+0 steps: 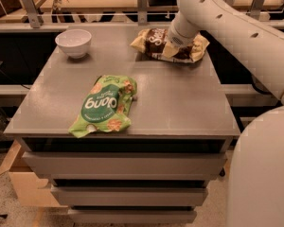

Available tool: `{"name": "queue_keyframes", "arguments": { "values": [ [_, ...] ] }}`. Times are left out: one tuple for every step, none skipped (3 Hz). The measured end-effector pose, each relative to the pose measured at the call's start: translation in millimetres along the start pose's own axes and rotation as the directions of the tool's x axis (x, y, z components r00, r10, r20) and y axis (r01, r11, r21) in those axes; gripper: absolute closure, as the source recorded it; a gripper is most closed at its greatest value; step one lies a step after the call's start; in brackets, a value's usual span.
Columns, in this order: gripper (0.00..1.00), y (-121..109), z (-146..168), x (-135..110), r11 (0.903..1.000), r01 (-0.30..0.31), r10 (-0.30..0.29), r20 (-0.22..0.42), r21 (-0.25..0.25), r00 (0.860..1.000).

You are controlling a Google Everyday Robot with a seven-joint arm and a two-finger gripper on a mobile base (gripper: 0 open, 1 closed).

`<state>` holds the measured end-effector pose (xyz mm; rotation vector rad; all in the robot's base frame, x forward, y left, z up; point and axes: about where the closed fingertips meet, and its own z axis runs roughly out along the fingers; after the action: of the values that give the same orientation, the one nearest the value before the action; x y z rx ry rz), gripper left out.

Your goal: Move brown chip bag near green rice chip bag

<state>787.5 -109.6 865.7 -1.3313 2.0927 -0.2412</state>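
The brown chip bag [153, 40] lies at the far right of the grey table [180, 103], dark brown with pale yellow ends. My gripper [172, 48] comes down from the white arm and sits right on the bag's middle, hiding part of it. The green rice chip bag [104, 104] lies flat near the table's front left, lime green with a dark green oval and white lettering. It is well apart from the brown bag.
A white bowl [73, 41] stands at the far left corner of the table. Drawers are below the tabletop. Shelving and metal posts run behind the table. My white arm and body fill the right side of the view.
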Motion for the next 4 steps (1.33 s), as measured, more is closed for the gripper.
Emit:
{"name": "queue_keyframes", "arguments": {
  "values": [
    [0.85,-2.3,-22.7,-13.7,0.9998,0.021,-0.022,0.069,0.007,0.997],
    [1.00,-1.7,-66.8,-26.6,0.9980,0.062,-0.064,0.154,0.015,0.986],
    [1.00,-2.2,-116.2,-26.2,0.9934,0.107,-0.112,0.152,0.042,0.982],
    [1.00,7.0,-155.4,-17.3,0.9910,0.131,-0.133,0.090,0.027,0.987]
  ]
}}
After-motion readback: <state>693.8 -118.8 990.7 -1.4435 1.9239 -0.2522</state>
